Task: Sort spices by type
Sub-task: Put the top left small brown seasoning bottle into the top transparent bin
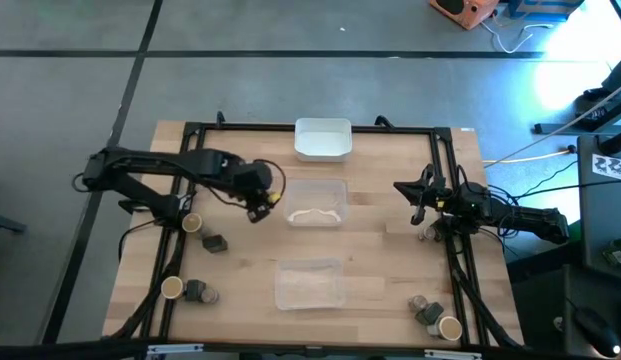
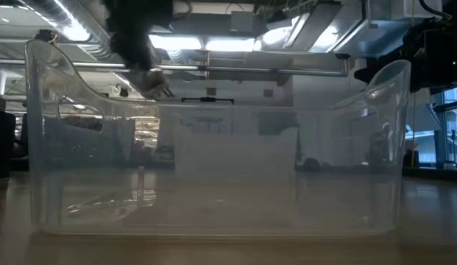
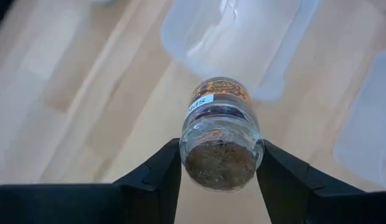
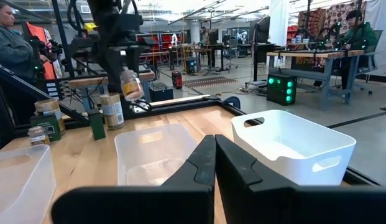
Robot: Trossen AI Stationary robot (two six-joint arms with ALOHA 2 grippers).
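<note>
My left gripper point(image 1: 258, 208) hovers above the table just left of the middle clear tray point(image 1: 316, 201), shut on a small glass spice jar point(image 3: 220, 134) of brown spice with an orange-and-white label. In the right wrist view the jar point(image 4: 131, 85) hangs tilted under that gripper. My right gripper point(image 4: 214, 155) is shut and empty, waiting at the table's right side point(image 1: 410, 195). Other spices stand on their bases: a tan-topped jar point(image 1: 192, 222), a dark block point(image 1: 215, 243) and jars point(image 1: 195, 292) on the left, and a group point(image 1: 430, 316) at the near right. My left gripper pinches the glass jar near its base end point(image 3: 219, 163) between the two fingers point(image 3: 168, 171), one on each side of the round wall. The fingers come down from above. The jar is lifted clear of the table and tilted, its labelled end point(image 3: 219, 93) pointing away from the gripper.
A white tray point(image 1: 322, 138) sits at the far edge and a second clear tray point(image 1: 310, 283) at the near middle, filling the low view point(image 2: 213, 177). A black frame point(image 1: 180, 170) borders the table. One small jar point(image 1: 427, 234) stands beside my right arm. People stand in the room beyond.
</note>
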